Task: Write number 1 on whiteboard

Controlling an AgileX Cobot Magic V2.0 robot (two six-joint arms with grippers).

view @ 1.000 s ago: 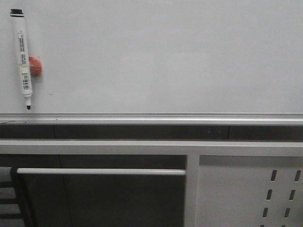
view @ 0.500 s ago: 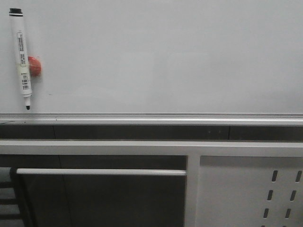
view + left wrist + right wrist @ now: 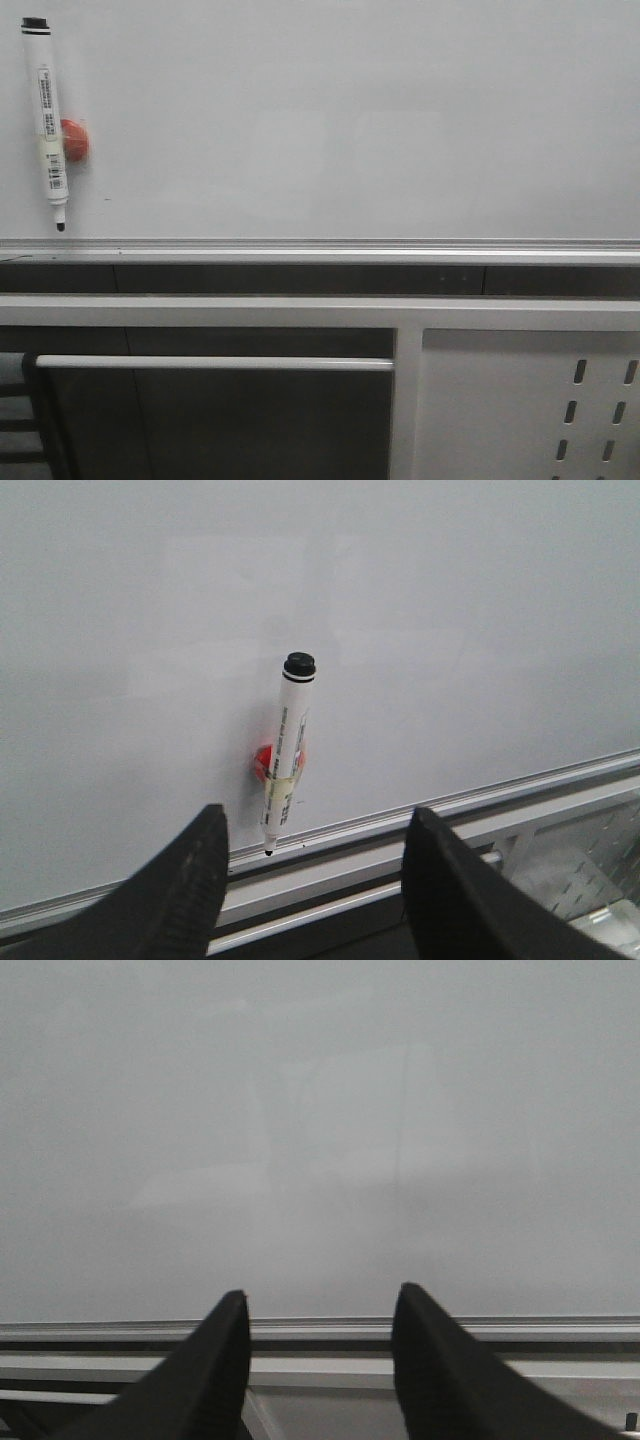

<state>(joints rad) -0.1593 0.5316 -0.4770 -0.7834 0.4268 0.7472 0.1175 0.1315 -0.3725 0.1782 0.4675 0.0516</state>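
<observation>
Hanging marker (image 3: 48, 125) on whiteboard (image 3: 350, 120)

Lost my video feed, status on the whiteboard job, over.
Left gripper open, empty, facing white black-capped marker hanging on red magnet. Right gripper open, empty. Glossy white whiteboard blank, no stroke yet. Nothing in the way.

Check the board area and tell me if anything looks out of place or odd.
Nothing stands out. The marker hangs tip down on the whiteboard, held by a red magnet, slightly tilted and uncapped. The board carries no stroke yet. The left gripper and right gripper are open and empty.
</observation>
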